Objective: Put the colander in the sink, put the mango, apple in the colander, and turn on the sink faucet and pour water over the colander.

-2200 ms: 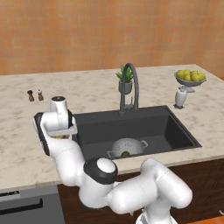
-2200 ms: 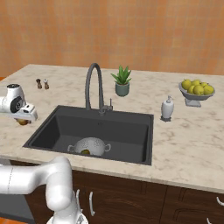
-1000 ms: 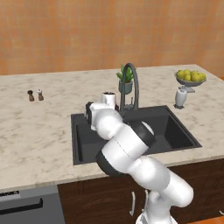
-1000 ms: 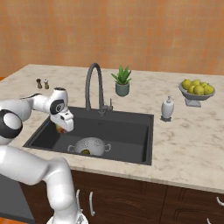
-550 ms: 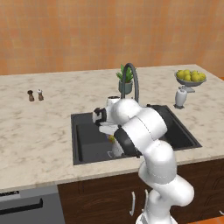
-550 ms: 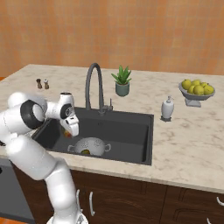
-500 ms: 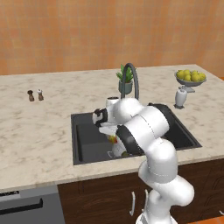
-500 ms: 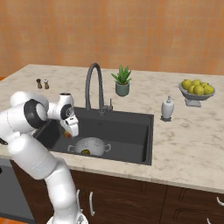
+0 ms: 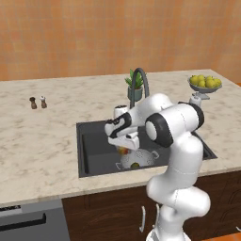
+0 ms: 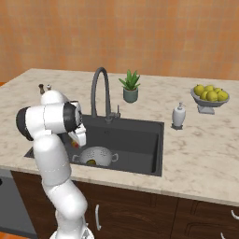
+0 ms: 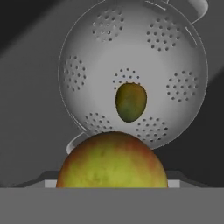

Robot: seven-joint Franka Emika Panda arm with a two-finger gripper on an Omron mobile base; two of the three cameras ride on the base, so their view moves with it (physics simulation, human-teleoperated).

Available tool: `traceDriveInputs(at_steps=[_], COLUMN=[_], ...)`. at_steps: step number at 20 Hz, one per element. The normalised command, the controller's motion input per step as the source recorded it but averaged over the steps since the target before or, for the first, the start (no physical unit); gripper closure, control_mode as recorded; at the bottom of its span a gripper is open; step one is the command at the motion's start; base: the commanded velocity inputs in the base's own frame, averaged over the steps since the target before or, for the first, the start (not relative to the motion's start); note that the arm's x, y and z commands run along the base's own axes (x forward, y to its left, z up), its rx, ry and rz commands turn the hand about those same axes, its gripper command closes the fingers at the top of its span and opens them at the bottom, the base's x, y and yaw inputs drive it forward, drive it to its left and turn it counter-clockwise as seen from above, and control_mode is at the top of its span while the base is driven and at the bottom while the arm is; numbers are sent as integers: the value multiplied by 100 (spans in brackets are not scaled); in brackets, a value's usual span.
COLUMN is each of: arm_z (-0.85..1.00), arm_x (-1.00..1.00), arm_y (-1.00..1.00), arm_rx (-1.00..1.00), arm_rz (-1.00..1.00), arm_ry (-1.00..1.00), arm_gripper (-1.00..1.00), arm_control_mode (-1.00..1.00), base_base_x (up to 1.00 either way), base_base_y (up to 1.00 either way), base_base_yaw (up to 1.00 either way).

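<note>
Round yellow-green apple with red-orange blush [image 11: 112, 161] sits closest in the hand view, clenched in the hand [image 9: 123, 149], directly above the near rim of the small round perforated silvery-white metal colander [image 11: 133, 72]. Colander rests on the floor of the large rectangular dark grey-black sink [image 9: 96, 149], toward its front edge, one side handle showing at each end. Inside it: one small dark olive-green oval mango [image 11: 131, 102], lying on the bottom near the centre, long axis along the hand view's vertical. White arm bends down from the counter's front edge, hand pointing down into the basin just over the colander. Tall dark grey gooseneck faucet [image 10: 99, 93] stands at the sink's back edge, spout arching over the basin.
</note>
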Motion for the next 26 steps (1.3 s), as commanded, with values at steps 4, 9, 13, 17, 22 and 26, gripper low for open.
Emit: traceDriveInputs(at_steps=[4, 9, 13, 17, 22, 26], arm_z=[0, -9, -42, -45, -42, -33], arm_x=[0, 2, 6, 9, 6, 8], arm_y=[-12, 0, 0, 0, -1, -4], arm_rx=[0, 0, 0, 0, -1, 0], arm_rz=[0, 0, 0, 0, 0, 0], arm_ry=[0, 0, -1, -3, -5, -3], arm_gripper=[100, 100, 100, 100, 100, 100], arm_control_mode=[-100, -100, -100, -100, -100, -100], base_base_x=[0, 0, 0, 0, 0, 0], base_base_y=[0, 0, 0, 0, 0, 0], base_base_yaw=[0, 0, 0, 0, 0, 0])
